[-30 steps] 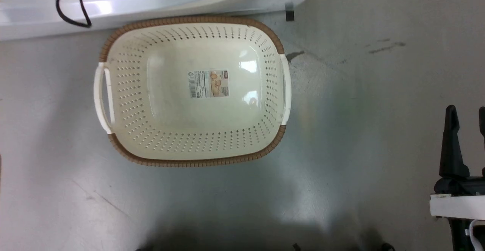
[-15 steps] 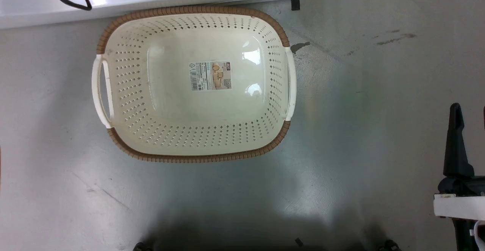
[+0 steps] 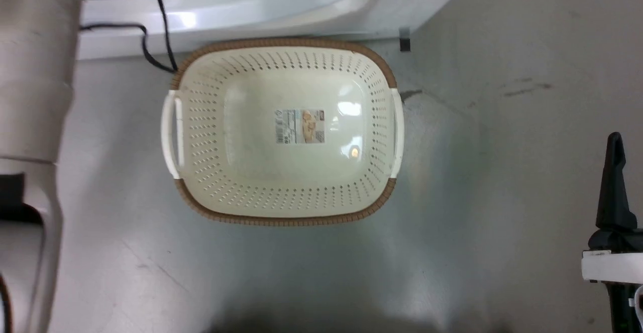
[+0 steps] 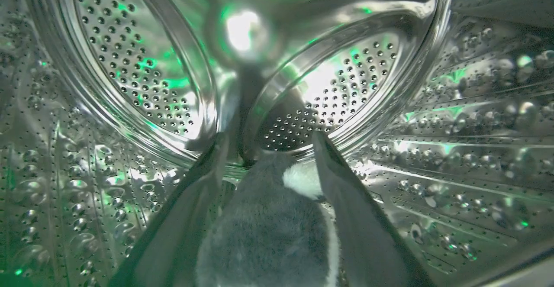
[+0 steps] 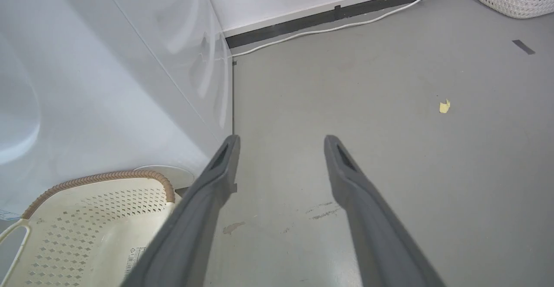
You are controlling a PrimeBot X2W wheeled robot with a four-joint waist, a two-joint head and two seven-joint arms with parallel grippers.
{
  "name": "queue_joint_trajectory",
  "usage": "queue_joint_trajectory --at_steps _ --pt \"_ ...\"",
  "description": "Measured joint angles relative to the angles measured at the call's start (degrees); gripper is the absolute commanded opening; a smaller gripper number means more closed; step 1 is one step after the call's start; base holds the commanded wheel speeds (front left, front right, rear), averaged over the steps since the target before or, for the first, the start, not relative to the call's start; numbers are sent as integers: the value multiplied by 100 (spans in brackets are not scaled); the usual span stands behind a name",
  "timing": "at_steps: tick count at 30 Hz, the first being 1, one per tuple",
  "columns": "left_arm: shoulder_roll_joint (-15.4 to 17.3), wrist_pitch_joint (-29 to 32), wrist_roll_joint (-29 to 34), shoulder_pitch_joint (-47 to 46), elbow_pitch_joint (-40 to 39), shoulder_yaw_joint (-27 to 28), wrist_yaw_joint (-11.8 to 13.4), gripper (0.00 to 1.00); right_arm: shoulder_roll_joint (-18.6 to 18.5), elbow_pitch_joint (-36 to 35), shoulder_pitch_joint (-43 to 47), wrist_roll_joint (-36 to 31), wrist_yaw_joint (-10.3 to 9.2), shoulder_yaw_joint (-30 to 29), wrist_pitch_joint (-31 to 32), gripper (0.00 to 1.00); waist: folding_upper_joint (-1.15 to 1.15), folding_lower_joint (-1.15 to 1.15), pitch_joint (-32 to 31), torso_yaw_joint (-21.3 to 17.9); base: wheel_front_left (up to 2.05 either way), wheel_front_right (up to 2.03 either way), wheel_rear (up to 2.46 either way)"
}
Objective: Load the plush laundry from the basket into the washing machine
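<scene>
inside the washing machine (image 4: 130,62), left tool (image 4: 269,142) has just gone from clamped to spread; plush laundry (image 4: 264,226) lies between its fingers, unpinched. basket (image 3: 286,220), in front of the machine, holds nothing. right tool (image 5: 281,142) spread, idle beside the machine. load looks done; withdrawal next.

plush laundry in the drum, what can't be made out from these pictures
- plush laundry: left wrist view, its lower part is cut off by the bottom edge and its sides are hidden by the jaws of the left gripper; whether it touches the drum is unclear.
- washing machine: head view, door and porthole cut off by the top edge.
- label in the basket: head view, print too small to read.
</scene>
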Motion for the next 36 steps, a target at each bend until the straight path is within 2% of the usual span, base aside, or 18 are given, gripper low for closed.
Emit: queue_joint_trajectory --at_steps 10,19,24,36 --pt "-308 -91 115 811 111 -59 -169 100 2 167 1 -88 0 45 54 100 0 0 -667 219 0 0 0" --pt "-510 -92 621 2005 -666 253 -158 100 31 417 8 -119 0 119 52 100 0 -1 -1399 344 0 0 0" --pt "-697 -92 891 2966 -1241 566 -100 100 85 594 61 -152 0 126 44 100 0 -1 -1925 396 0 0 0" --pt "-1143 -93 1223 4288 -1699 1027 -103 100 130 1024 326 -127 0 209 -63 100 0 -2 -2847 415 0 0 0"
